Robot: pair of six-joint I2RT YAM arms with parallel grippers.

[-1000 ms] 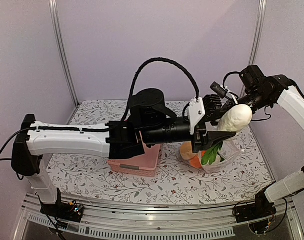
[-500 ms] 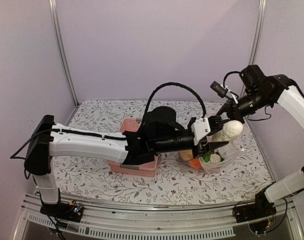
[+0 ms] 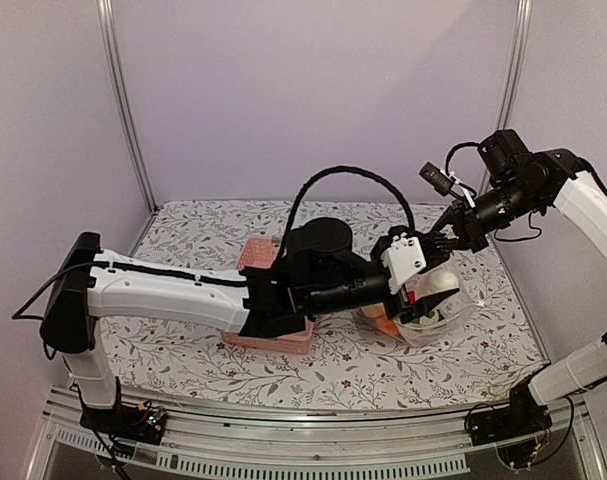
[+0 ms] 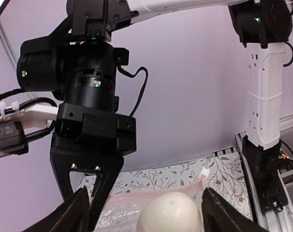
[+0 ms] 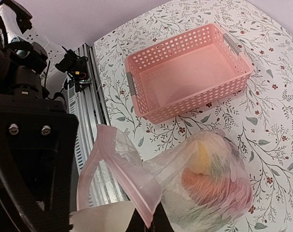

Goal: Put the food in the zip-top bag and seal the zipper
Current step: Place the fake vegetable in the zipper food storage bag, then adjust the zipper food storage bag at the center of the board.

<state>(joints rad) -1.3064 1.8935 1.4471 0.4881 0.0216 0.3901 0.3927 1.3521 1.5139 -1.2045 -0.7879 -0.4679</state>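
Radish [image 3: 439, 284] is now down inside the mouth of the zip-top bag [image 3: 455, 312], which sits near the right edge of the tabletop [image 3: 183, 232], about midway between its near and far edges. A second ago the left claw [image 3: 413, 298] held that white root high above the bag with its green leaves dangling. Half a second ago it hung at the rim. Now the left arm has dropped lower and only the pale rounded end shows through the clear plastic.

In the left wrist view the fingers stand on either side of the root, but the left claw is open around it and has let go. The right claw [image 3: 453, 238] has kept its place throughout, pinching the pinkish zipper strip [image 5: 119, 166] and holding the mouth up and open.

Orange, red and beige food [image 5: 210, 187] already lies in the bag's belly, and the pink basket [image 5: 189, 72] beside it holds nothing. By that reckoning the radish looks like the last piece. Withdrawing the left arm and pressing the zipper shut are what remain.
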